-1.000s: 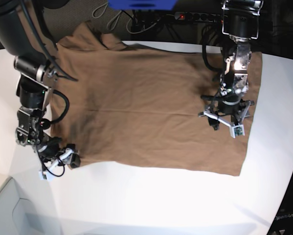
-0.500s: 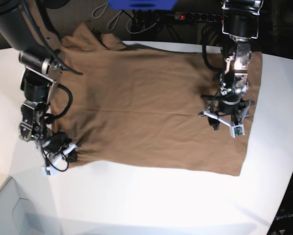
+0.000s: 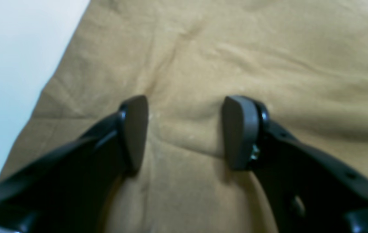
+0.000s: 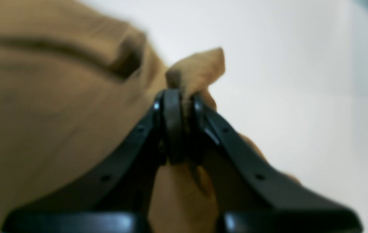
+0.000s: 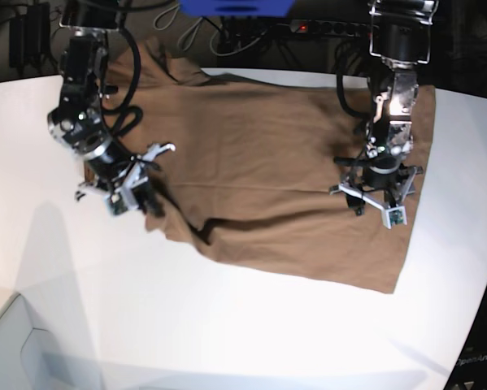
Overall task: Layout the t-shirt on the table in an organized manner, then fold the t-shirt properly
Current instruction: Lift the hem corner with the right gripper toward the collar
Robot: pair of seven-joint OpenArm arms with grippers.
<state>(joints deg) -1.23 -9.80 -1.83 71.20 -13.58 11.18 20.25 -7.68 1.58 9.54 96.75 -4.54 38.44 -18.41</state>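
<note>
The right claw [image 4: 180, 126] is seen clamped tight, with a fold of the shirt [image 5: 259, 162] pinched between its jaws; its arm is angled down from eleven o'clock in the base view. The left claw [image 3: 184, 132] is held spread, jaws well apart, tips just above the cloth, its arm hung from twelve o'clock.

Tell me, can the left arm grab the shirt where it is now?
Probably not. The left gripper hovers just above the t-shirt with its jaws open and tan cloth lying nearly flat below them, nothing in the way. Closing shouldn't pinch it.
</note>
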